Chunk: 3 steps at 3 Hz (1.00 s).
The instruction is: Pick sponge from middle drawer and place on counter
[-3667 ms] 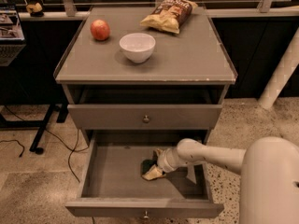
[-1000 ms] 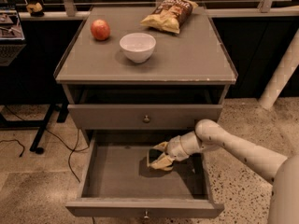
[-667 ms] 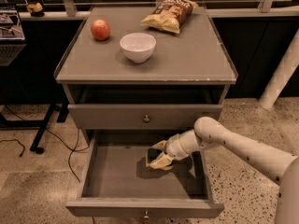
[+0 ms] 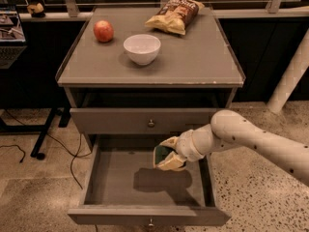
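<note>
The middle drawer (image 4: pixel 120 187) stands pulled open below the closed top drawer front. My gripper (image 4: pixel 166 154) hangs over the drawer's right rear part, lifted off its floor. It is shut on the sponge (image 4: pixel 161 153), whose dark green face shows between the pale fingers (image 4: pixel 170 163). A shadow of the gripper lies on the drawer floor below it. The counter (image 4: pixel 193 62) is the grey top surface above.
On the counter stand a white bowl (image 4: pixel 142 48), a red apple (image 4: pixel 103 31) and a chip bag (image 4: pixel 176 14). The closed top drawer front (image 4: pixel 145 121) with its knob is just above the gripper. My white arm (image 4: pixel 260 141) reaches in from the right.
The gripper has risen with the sponge from near the drawer floor and moved slightly up and back toward the top drawer front.
</note>
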Available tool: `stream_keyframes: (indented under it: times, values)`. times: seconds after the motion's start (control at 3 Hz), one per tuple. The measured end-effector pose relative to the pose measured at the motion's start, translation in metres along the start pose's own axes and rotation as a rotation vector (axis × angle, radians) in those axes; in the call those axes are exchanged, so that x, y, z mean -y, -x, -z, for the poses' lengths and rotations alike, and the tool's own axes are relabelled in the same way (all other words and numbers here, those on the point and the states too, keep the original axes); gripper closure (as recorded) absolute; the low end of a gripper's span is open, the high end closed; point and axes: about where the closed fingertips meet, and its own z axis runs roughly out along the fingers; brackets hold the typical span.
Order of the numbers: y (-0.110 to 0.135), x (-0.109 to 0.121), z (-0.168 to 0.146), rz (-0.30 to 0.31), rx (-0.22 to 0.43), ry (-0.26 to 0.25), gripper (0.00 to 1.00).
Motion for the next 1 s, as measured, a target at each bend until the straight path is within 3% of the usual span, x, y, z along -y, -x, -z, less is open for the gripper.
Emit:
stream_keyframes:
  times: [0.67,1.0]
  values:
    - [0.084,-0.01,0.08,0.115,-0.076,-0.126,1.0]
    - [0.104,-0.009,0.108,0.165,-0.083,-0.176,1.0]
